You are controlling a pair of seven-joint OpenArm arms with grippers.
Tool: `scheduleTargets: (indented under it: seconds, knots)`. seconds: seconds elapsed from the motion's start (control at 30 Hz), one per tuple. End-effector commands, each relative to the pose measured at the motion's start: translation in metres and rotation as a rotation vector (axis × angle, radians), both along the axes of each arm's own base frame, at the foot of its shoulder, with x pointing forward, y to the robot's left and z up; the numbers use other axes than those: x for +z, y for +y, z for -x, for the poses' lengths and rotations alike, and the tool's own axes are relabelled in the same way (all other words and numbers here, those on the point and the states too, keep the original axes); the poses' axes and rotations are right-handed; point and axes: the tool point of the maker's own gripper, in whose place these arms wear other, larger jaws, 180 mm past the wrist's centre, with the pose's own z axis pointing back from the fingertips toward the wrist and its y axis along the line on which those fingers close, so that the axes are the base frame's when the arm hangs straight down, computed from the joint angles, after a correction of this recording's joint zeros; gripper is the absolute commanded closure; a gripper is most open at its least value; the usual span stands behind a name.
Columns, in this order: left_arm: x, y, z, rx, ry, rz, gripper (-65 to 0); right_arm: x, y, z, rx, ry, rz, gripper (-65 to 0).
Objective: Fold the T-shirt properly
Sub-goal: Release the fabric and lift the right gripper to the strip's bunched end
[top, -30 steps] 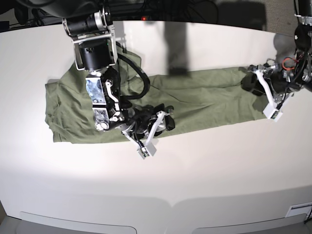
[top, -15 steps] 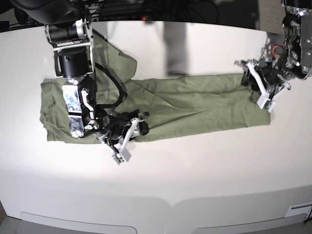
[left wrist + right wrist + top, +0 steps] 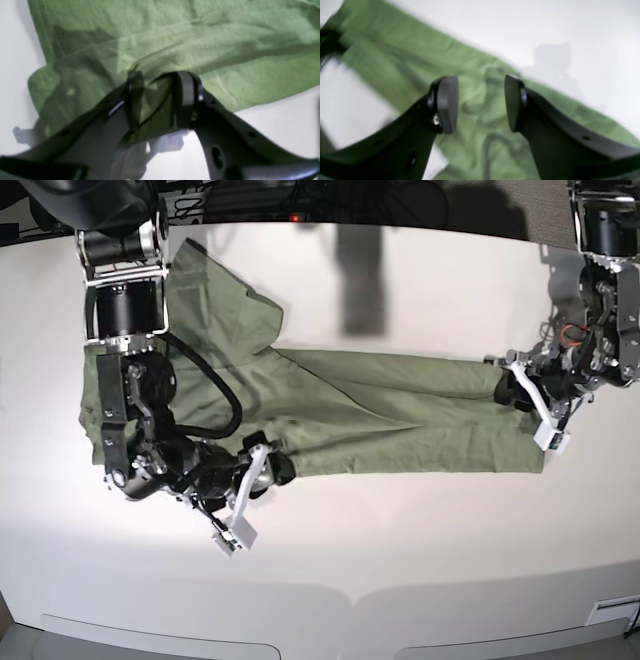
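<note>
the right arm has risen and the left arm has come down on the t-shirt [image 3: 400, 415]; left fingers [image 3: 186, 97] press on its hem, right fingers [image 3: 447, 102] hover open

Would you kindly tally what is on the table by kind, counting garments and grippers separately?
Green T-shirt: 1
Robot grippers: 2, the left gripper pressing on the shirt's edge, the right gripper with its jaws apart above the cloth
White table: 1
Total: 4
</note>
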Motion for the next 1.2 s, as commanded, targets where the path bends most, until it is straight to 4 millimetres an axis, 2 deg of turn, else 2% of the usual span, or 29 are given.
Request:
scheduleTargets:
  seconds: [0.0, 0.23, 0.3, 0.57, 0.73, 0.87, 1.03, 1.17]
  knots:
    - [-0.015, 0.021, 0.020, 0.011, 0.108, -0.091, -21.9, 0.011, -0.005, 0.000, 0.017, -0.026, 0.015, -30.1]
    - [-0.010, 0.011, 0.014, 0.024, 0.089, -0.025, -21.9, -0.040, -0.032, 0.081, 0.203, 0.068, 0.288, -30.1]
    - [-0.007, 0.010, 0.010, 0.025, 0.083, -0.019, -21.9, -0.049, -0.035, 0.105, 0.268, 0.082, 0.351, -30.2]
    - [0.000, 0.011, 0.000, 0.022, 0.074, -0.026, -21.9, -0.045, -0.041, 0.177, 0.437, 0.096, 0.465, -30.2]
    - [0.001, 0.011, 0.000, 0.022, 0.074, -0.026, -21.9, -0.059, -0.058, 0.221, 0.478, 0.189, 0.498, -30.2]
    - [0.003, 0.008, -0.002, 0.026, 0.066, 0.001, -21.9, -0.069, -0.071, 0.235, 0.483, 0.194, 0.558, -30.2]
    - [0.004, 0.004, -0.003, 0.028, 0.061, 0.024, -21.9, -0.075, -0.077, 0.239, 0.483, 0.177, 0.583, -30.1]
    - [0.004, 0.004, -0.003, 0.028, 0.062, 0.025, -21.9, -0.089, -0.091, 0.241, 0.466, 0.213, 0.616, -30.1]
